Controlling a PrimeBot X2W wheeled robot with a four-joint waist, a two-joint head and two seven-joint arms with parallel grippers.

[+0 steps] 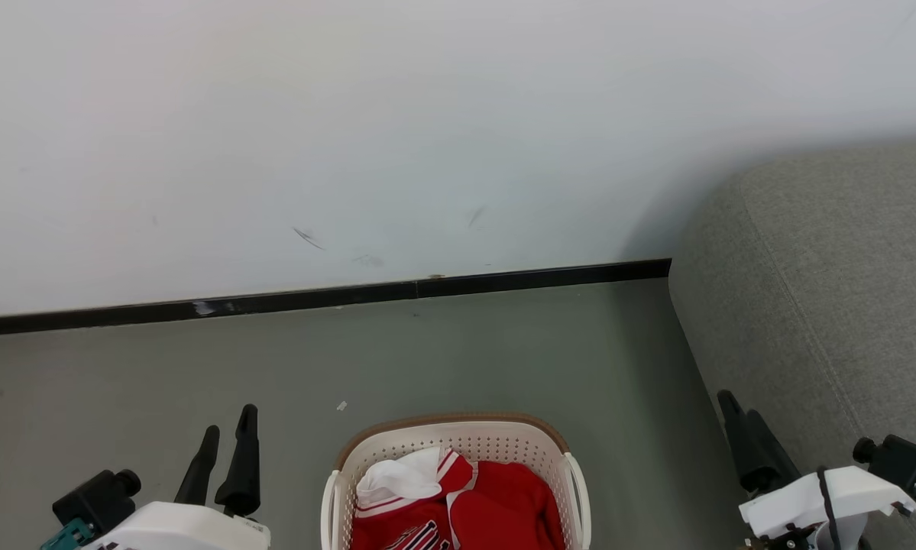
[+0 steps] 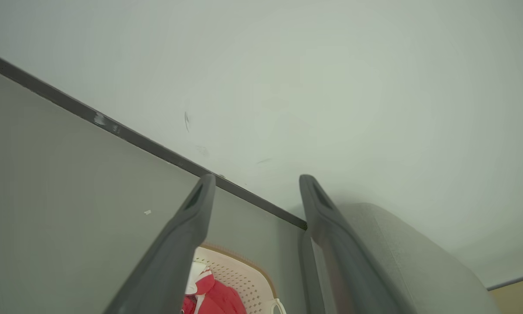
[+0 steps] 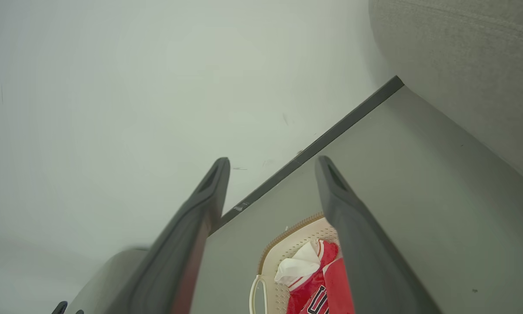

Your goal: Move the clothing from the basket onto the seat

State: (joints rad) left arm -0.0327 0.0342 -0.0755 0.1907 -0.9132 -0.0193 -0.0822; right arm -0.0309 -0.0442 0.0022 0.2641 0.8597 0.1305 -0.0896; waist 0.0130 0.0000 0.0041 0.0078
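This looks like a plain living-room corner, home-like but sparsely fitted. In the head view, a large grey fabric sofa (image 1: 832,290) with a rounded edge and a stitched seam takes up the 3 o'clock side. At 6 o'clock a cream laundry basket (image 1: 458,443) with a brown woven-look rim stands on the floor (image 1: 503,344), with red clothing (image 1: 503,496) heaped inside. The floor is smooth and grey-green. Toward 12 o'clock a black skirting board (image 1: 312,299) runs along its far edge up to the sofa. Above it is a plain white wall (image 1: 427,114) with a few dark scuff marks (image 1: 307,237).
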